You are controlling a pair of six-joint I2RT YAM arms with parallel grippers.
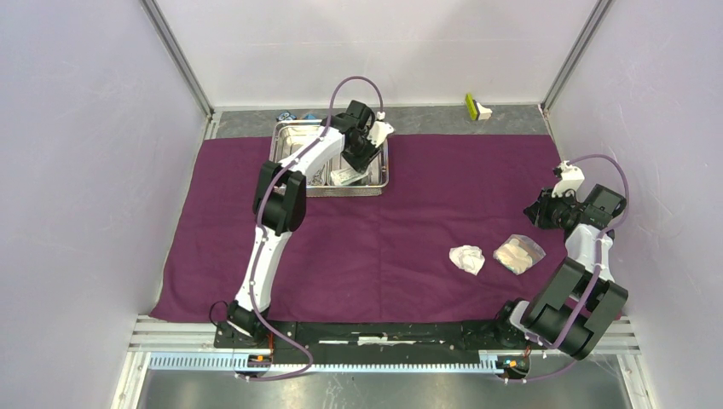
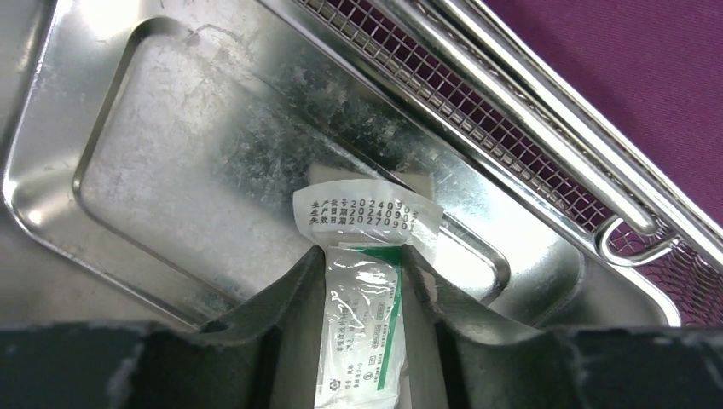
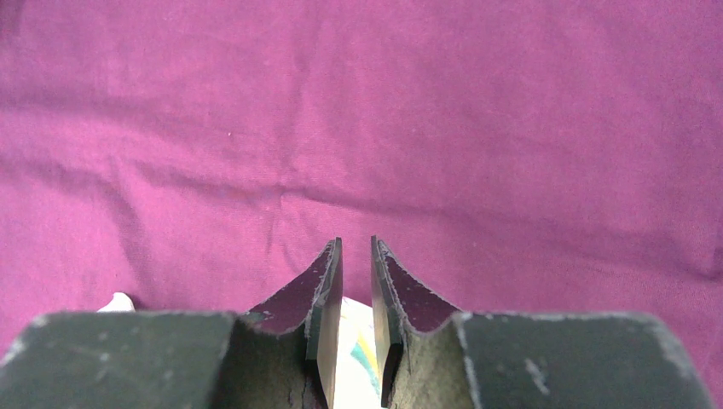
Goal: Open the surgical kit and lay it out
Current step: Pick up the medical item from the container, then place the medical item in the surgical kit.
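The purple cloth (image 1: 409, 230) lies spread flat on the table. The steel tray (image 1: 285, 135) stands on its far left part. My left gripper (image 1: 361, 150) reaches into the tray and is closing on the white sealed packet (image 2: 362, 324). In the left wrist view the packet sits between the fingers (image 2: 294, 290), its printed end just above the tray floor (image 2: 170, 162). Slim metal instruments (image 1: 319, 175) lie in the tray. A white gauze wad (image 1: 467, 258) and a clear-wrapped gauze bundle (image 1: 518, 253) lie on the cloth's right part. My right gripper (image 1: 540, 211) hovers above the cloth (image 3: 358, 102), slightly open and empty.
A wire-mesh wall with a handle (image 2: 529, 145) runs along the tray's side. Small blue objects (image 1: 286, 116) lie behind the tray. A yellow-green and white object (image 1: 476, 106) sits at the back right. Enclosure walls stand on both sides.
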